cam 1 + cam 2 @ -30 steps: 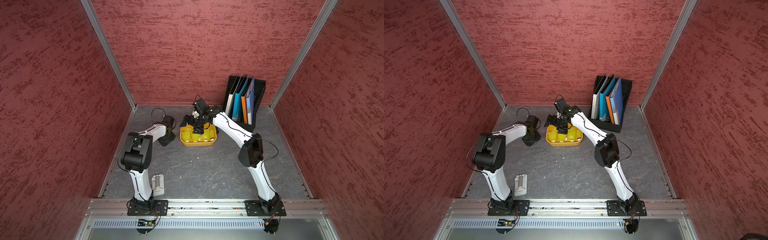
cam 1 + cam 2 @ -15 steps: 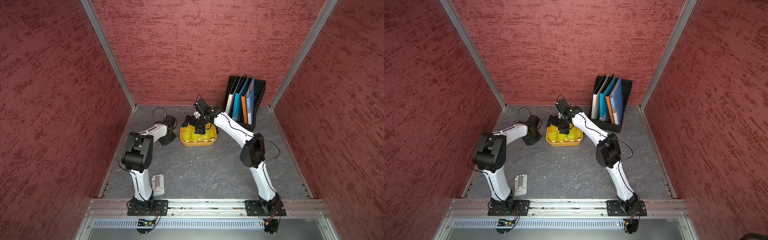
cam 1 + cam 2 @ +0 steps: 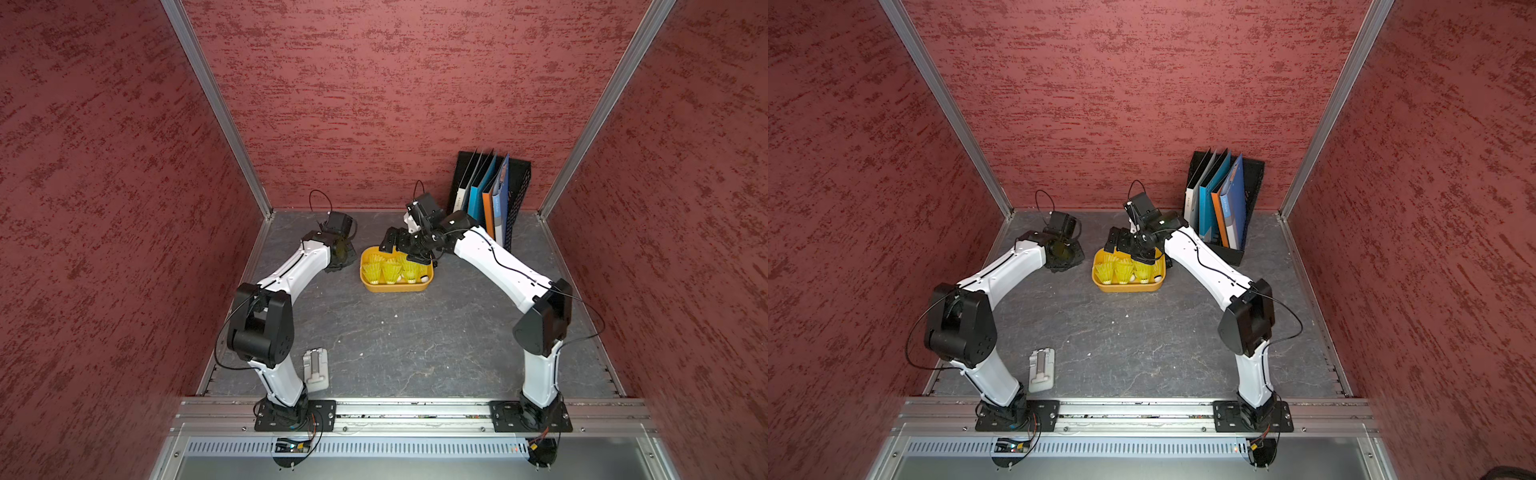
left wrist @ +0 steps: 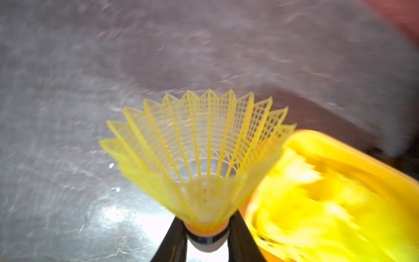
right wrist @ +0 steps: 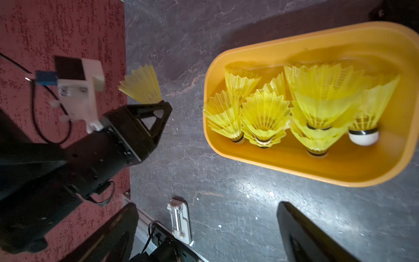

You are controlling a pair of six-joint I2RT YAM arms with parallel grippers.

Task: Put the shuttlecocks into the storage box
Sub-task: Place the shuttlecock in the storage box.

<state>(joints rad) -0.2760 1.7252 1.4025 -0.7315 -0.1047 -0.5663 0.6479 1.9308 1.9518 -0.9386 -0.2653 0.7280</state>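
Note:
The orange-yellow storage box [image 3: 395, 289] [image 3: 1127, 287] sits at the back middle of the floor and holds several neon yellow shuttlecocks [image 3: 390, 270] [image 5: 265, 115] standing on their white tips. My left gripper [image 4: 207, 229] is shut on the tip of one more shuttlecock [image 4: 199, 145], whose skirt flares away from the jaws. It sits just left of the box [image 4: 340, 154] and is apart from it. The right wrist view shows this held shuttlecock [image 5: 142, 87] too. My right gripper [image 5: 208, 236] hangs open and empty over the box's far edge [image 3: 409, 245].
A black file rack with blue, orange and white folders [image 3: 490, 195] stands against the back wall, right of the box. A small pale grey clip-like part [image 3: 316, 365] [image 5: 179, 217] lies near the left arm's base. Red walls enclose three sides.
My left jaws have closed onto the shuttlecock's tip, and that gripper is rising quickly beside the box. The right arm has moved up and sideways and stays open.

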